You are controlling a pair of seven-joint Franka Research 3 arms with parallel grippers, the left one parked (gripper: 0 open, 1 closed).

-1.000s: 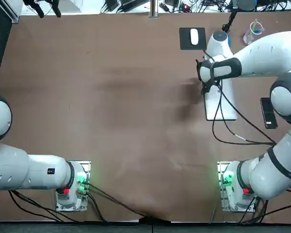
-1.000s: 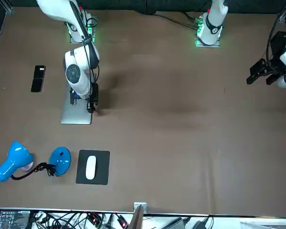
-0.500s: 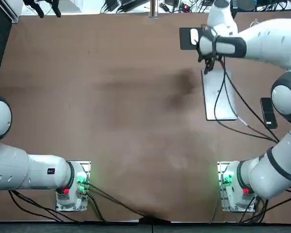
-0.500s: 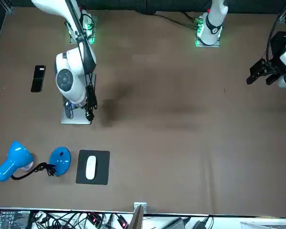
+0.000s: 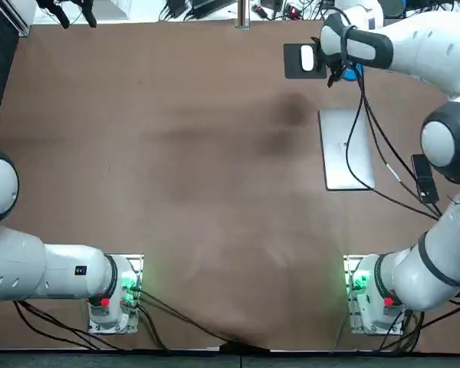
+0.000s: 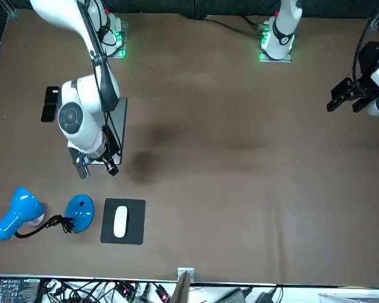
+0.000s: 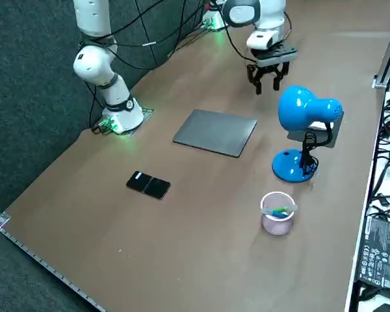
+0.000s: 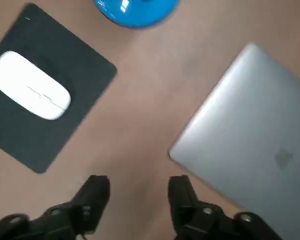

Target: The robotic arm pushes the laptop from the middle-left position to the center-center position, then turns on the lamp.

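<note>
Right wrist view: right gripper (image 8: 137, 187) above table, jaws spread, empty, between closed laptop (image 8: 250, 130) corner and mouse pad (image 8: 40, 145), near blue lamp base (image 8: 137, 10).

Right gripper (image 8: 139, 195) over gap — between laptop (image 8: 250, 135) and lamp (image 8: 137, 10)

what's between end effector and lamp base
Only bare table; the right end effector hangs open beside the laptop, lamp base beyond, per the wrist view.
</note>
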